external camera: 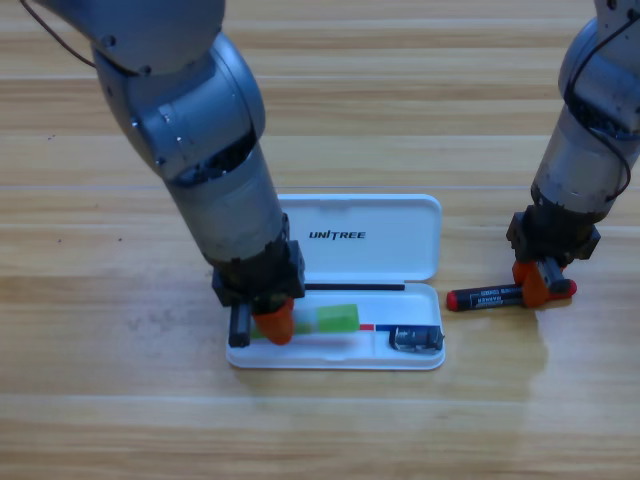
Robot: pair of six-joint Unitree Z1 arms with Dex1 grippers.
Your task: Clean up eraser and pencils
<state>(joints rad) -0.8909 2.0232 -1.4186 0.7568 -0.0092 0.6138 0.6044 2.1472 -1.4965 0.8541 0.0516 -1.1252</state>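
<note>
We have the left gripper (pixel 272 322) just above the tray of the open white case (pixel 420 362), over the left end of the green pencil (pixel 335 319), which runs along the tray; we cannot tell whether its fingers are apart or closed on the pencil, since the gripper hides the gap. The eraser (pixel 416 339) sits in the tray's right end. The right gripper (pixel 537 285) is down on the black marker (pixel 500 297), which lies on the table (pixel 120 420) just right of the case; again we cannot tell whether its fingers are clamped. Our worry on the left is that lifting away with the pencil still caught would drag it out, or nudge the light case. On the right, a grip so near the marker's end could let it swing or slip on the way over, and it may land across the eraser or the case rim.
</note>
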